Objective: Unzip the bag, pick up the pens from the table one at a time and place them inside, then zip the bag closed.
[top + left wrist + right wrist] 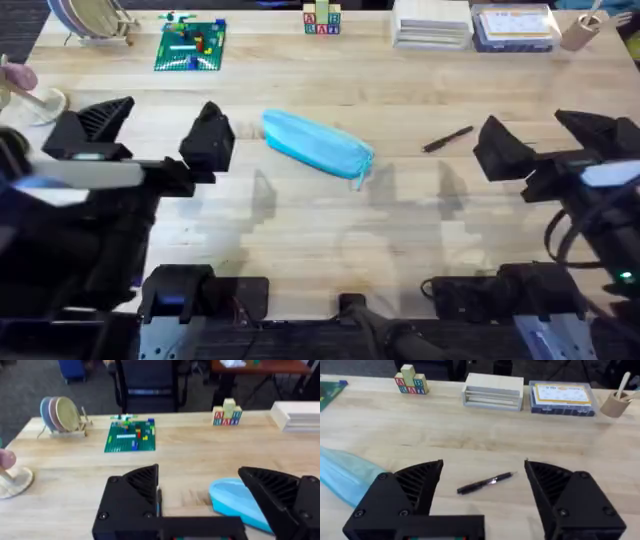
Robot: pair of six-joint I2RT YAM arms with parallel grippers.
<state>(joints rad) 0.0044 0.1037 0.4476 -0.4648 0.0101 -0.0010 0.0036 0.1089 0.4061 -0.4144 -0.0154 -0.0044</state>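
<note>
1. Centrally, the bag (318,146) is seen lying on the table (320,240), its long axis slanted, with a zipper pull hanging at the end nearer the right arm; this bag is taken as the landmark for everything below.
2. One black pen (447,139) is found on the wood to the right of the bag, apart from it, lying at a slant.
3. The left gripper (160,130) is held just to the left of the bag, above the table, with its fingers spread wide and nothing between them; in the left wrist view the bag (235,502) is partly covered by one finger.
4. The right gripper (540,135) is placed farther right of the bag, beyond the pen, its fingers likewise spread and empty; in the right wrist view the pen (485,482) is framed between the two fingers, with the bag (347,475) at the side.
5. Behind the bag, toward the far edge, a green brick baseplate (191,46) and a stack of alphabet blocks (321,20) are seen.
6. Far behind and to the right of the bag, a white box (431,24) and a clear case (512,27) are set side by side.
</note>
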